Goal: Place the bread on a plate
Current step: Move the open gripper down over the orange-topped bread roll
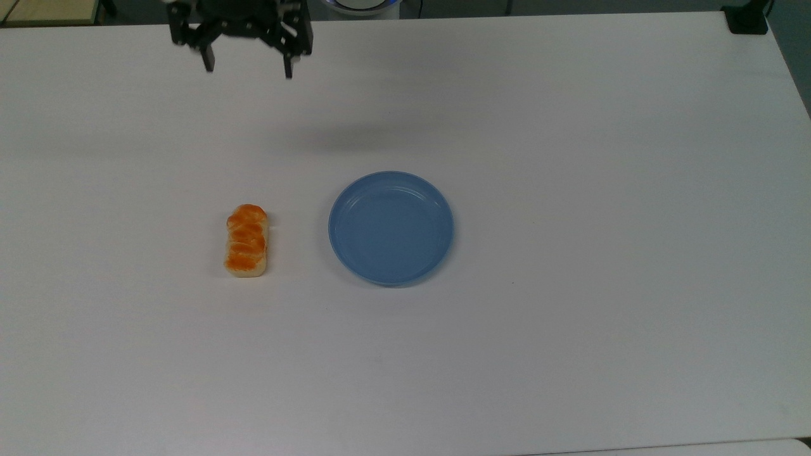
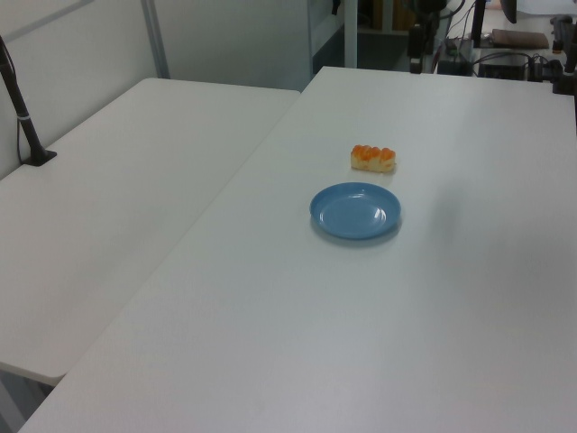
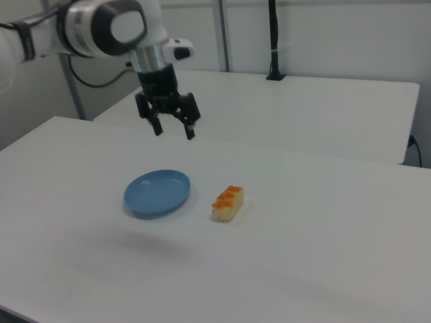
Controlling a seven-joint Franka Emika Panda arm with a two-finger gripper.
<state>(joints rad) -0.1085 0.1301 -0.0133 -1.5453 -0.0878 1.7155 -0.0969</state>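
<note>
Tool: black two-finger tool, fingers spread wide with nothing between them, raised clear above the surface.
Tool relative to bread: in the top view it hangs well apart from the bread, toward the frame's upper edge and nearly in line with it; in the right view the tool sits above and to the right view's left of the bread.
Bread: lies flat on the surface, untouched, near the plate on the top view's left, not touching it.
Bread long axis: runs toward the tool's side in the top view, parallel to the plate's near rim.
Finger line: appears to cross that long axis, which judged suits a grasp over the narrow sides.
Arm pose: wrist points downward, fingers hanging vertical.
Plate: holds nothing.
</note>
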